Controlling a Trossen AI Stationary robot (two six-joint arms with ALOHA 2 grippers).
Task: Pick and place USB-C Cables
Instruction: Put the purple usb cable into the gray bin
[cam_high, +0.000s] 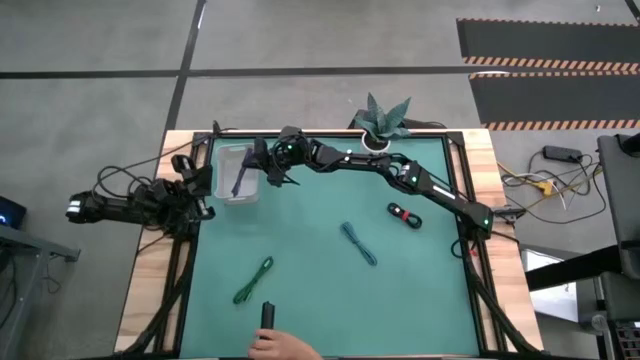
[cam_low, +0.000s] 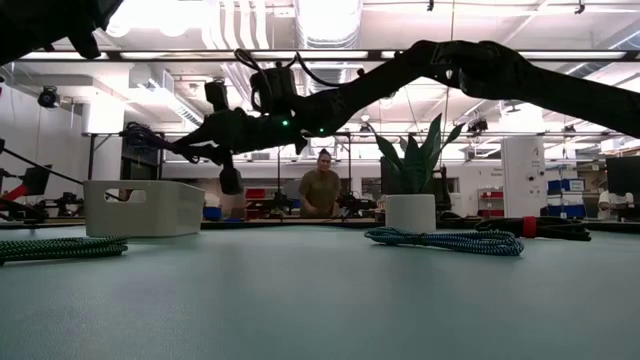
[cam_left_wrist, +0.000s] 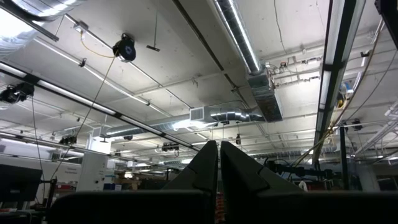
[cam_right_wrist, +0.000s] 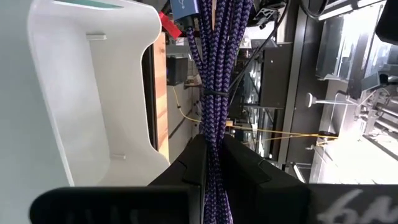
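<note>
The right gripper (cam_right_wrist: 212, 163), clamped tight on the purple cable (cam_right_wrist: 217, 68), holds it above the white bin (cam_high: 236, 172) near the table's (cam_high: 310, 290) far-left corner, while the closed left gripper (cam_left_wrist: 218, 163) waits off the left edge.

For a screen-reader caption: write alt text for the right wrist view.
The right gripper is shut on a dark purple cable bundle, which runs forward from between the two dark fingers. Beside the cable is the white bin, its open inside facing the camera, with a cluttered room beyond.
</note>
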